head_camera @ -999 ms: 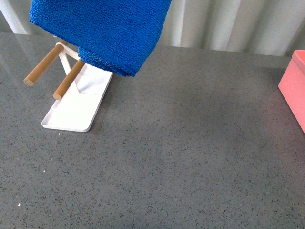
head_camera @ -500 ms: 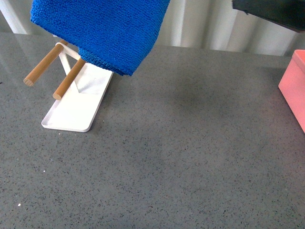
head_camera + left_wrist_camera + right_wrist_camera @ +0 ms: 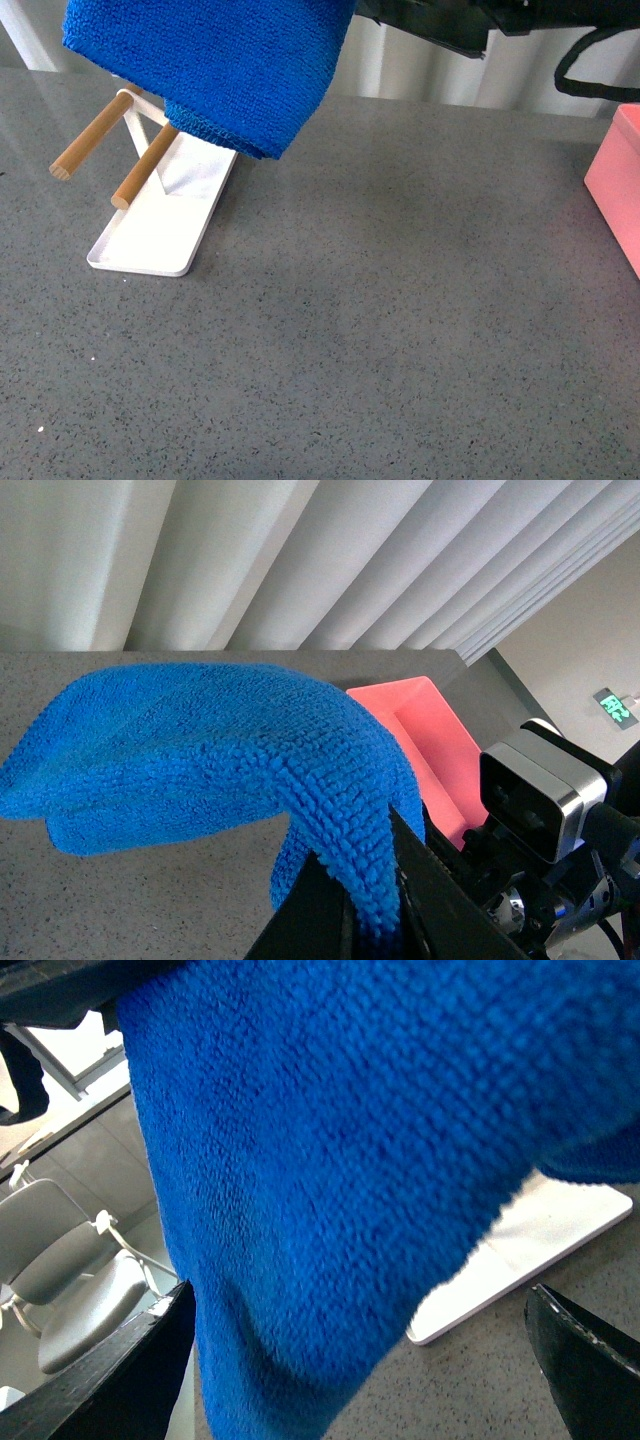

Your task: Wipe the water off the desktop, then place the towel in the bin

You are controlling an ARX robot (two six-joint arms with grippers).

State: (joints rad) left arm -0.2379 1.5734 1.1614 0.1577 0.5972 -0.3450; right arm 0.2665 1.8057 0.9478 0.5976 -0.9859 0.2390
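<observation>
Aloft, towel (image 3: 220, 740) pinched in left tool (image 3: 366, 912)

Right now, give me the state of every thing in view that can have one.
desktop: no water that I can make out.
towel: folded, hanging clear of the desktop.
left gripper: shut on the towel.
right gripper: open, at the towel, not gripping it.
bin: upright, open top; the visible part holds nothing.
white tray: lying flat; wooden bars bare at the near ends.
</observation>
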